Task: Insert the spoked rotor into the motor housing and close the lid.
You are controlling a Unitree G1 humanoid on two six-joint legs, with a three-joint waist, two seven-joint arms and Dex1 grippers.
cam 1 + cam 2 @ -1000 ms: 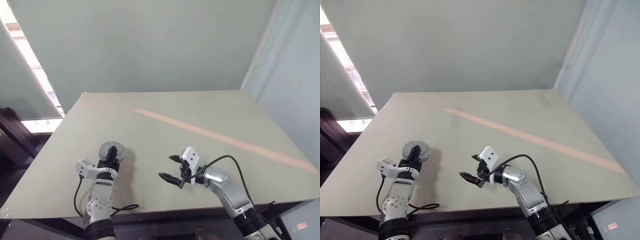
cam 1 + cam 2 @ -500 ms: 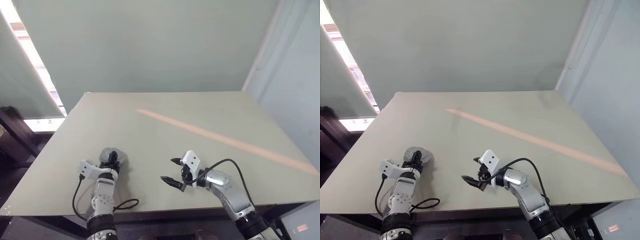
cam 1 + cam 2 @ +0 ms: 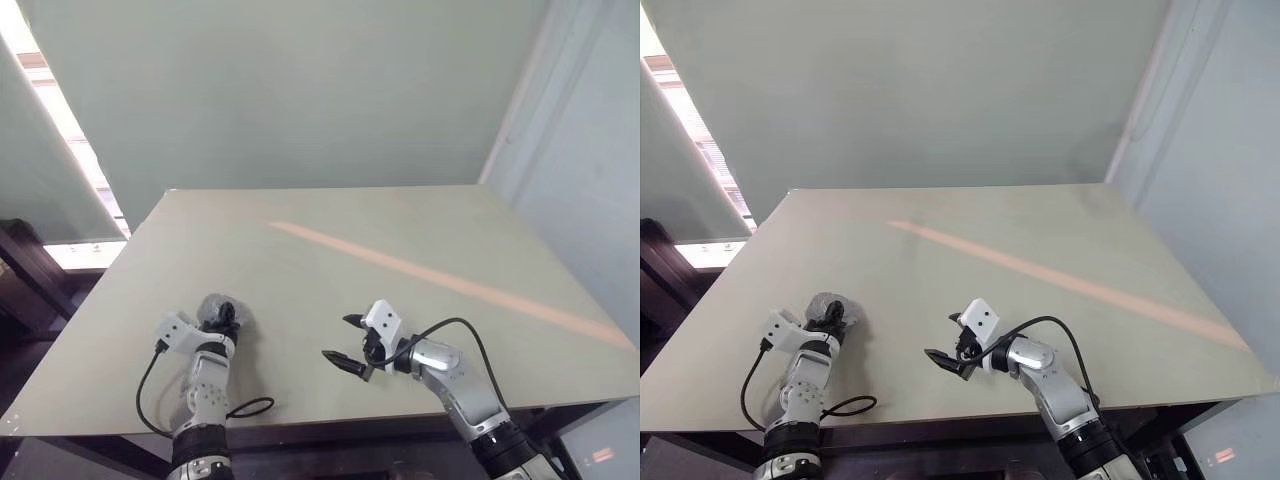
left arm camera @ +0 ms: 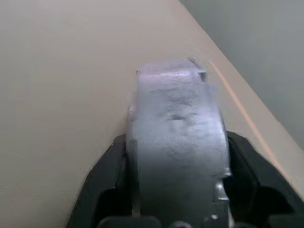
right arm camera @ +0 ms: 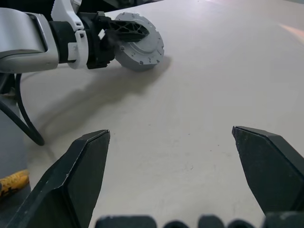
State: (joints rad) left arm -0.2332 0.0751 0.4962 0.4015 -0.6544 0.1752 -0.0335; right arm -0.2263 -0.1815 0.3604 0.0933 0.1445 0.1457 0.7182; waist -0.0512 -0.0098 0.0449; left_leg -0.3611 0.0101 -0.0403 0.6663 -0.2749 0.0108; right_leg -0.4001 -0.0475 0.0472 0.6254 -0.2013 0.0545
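Nearest, at the table's (image 3: 400,230) front edge: right gripper (image 3: 336,337) hovering just above the bare surface, claw spread wide and holding nothing. To the left, slightly farther in, left gripper (image 3: 222,315) low at the table with the motor housing (image 5: 142,52) set in its claw. Cannot tell whether pinched or merely flanked. Seen across from the right wrist: a thick silver-grey round part down on the tabletop, pale flat face up, one black finger (image 5: 126,29) lying across that face. Inside of the housing covered, contents not visible. Seen from the left wrist: only the housing's rough grey rim, edge-on, black on either side. Well beyond both grippers, a faint orange stripe (image 3: 450,280) running diagonally over the tabletop.
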